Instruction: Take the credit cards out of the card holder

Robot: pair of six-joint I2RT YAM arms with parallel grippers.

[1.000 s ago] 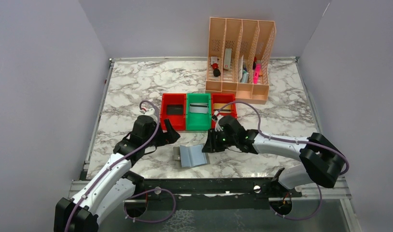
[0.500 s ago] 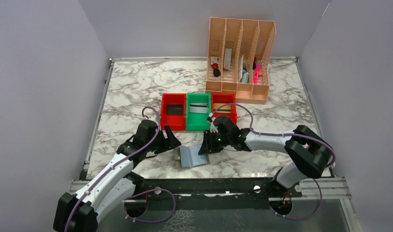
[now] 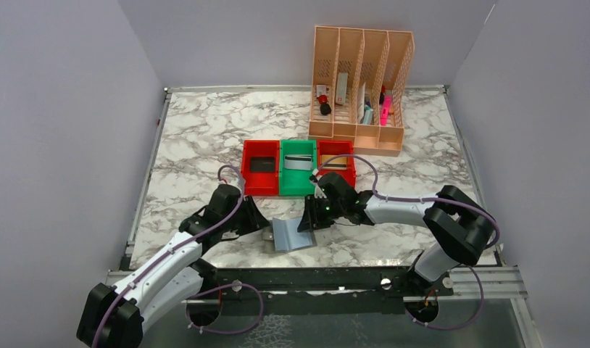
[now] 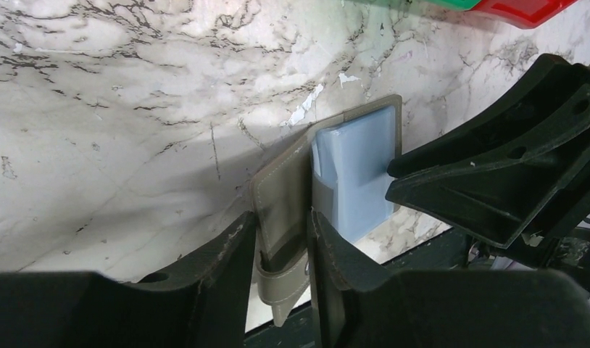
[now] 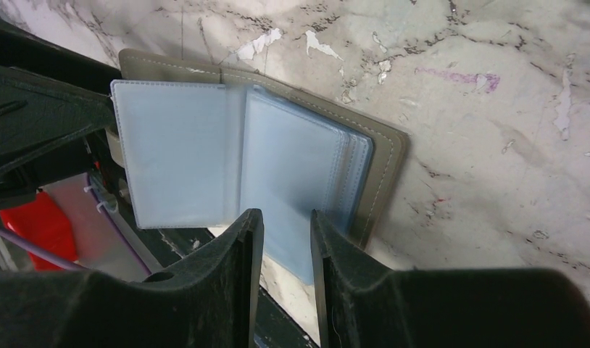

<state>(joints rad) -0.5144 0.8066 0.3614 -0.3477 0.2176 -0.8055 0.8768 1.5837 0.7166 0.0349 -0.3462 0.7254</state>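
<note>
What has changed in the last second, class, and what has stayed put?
The left gripper moved back toward the near edge and slightly right to the card holder, its jaws closing on the holder's left edge. The right gripper shifted slightly left, staying partly open at the blue pockets. Holder, bins and organiser stayed put.

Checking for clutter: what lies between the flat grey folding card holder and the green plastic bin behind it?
Only bare marble tabletop separates the card holder from the green bin, as the top view shows.
</note>
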